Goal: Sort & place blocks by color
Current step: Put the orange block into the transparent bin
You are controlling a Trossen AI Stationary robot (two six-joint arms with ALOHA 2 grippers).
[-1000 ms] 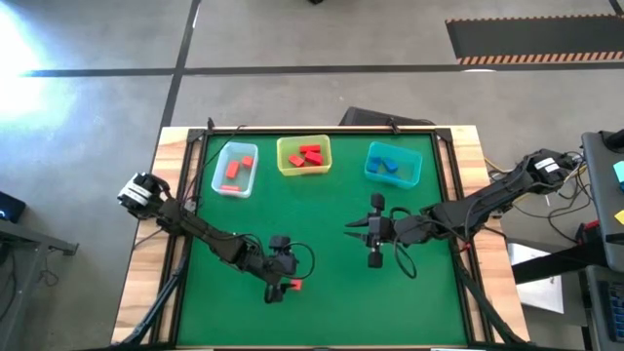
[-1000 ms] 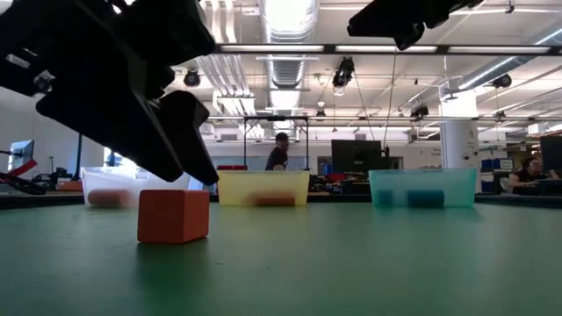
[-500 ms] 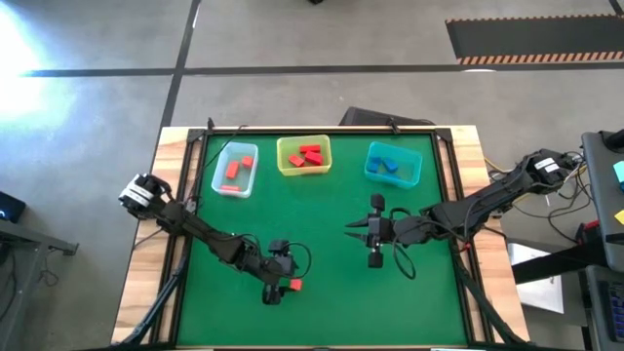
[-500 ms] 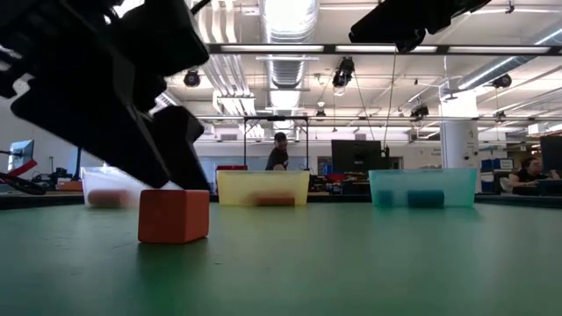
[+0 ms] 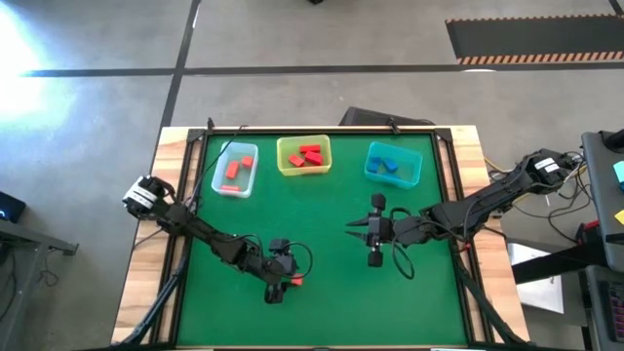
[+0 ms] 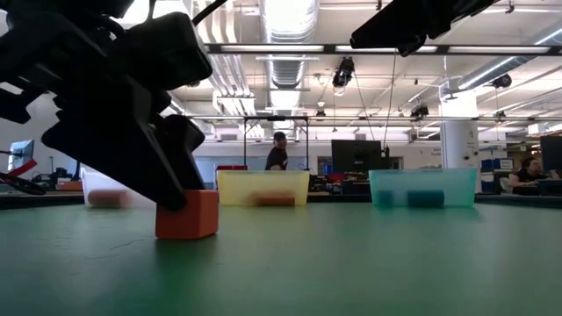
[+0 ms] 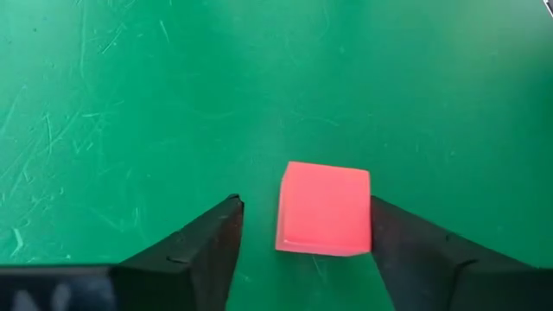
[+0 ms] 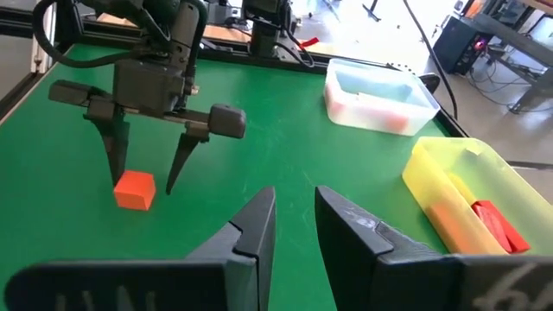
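Note:
An orange-red cube [image 5: 293, 282] sits flat on the green table near the front, left of centre. It also shows in the low view [image 6: 188, 226], the left wrist view [image 7: 323, 209] and the right wrist view [image 8: 135, 191]. My left gripper [image 5: 288, 284] is open and low over the table, its fingers on either side of the cube [image 7: 304, 212]. My right gripper [image 5: 349, 231] is open and empty above the table's middle [image 8: 295, 197]. Several blocks lie in the three bins at the far edge. My left gripper has one finger [image 7: 389, 226] against a side face of the cube [image 7: 366, 207]. The other finger [image 7: 216, 229] stands apart from the opposite face. The fingers point down from above. The cube rests on the table.
At the far edge stand a clear bin [image 5: 222, 175] with orange-red blocks, a yellow bin [image 5: 304, 170] with red blocks and a teal bin [image 5: 409, 171] with blue blocks. People show in the room beyond [image 6: 279, 151].
My left gripper has come down around the orange-red cube until its fingertips are near the table. The cube has slid a little along the table, away from the near edge and slightly toward the right.

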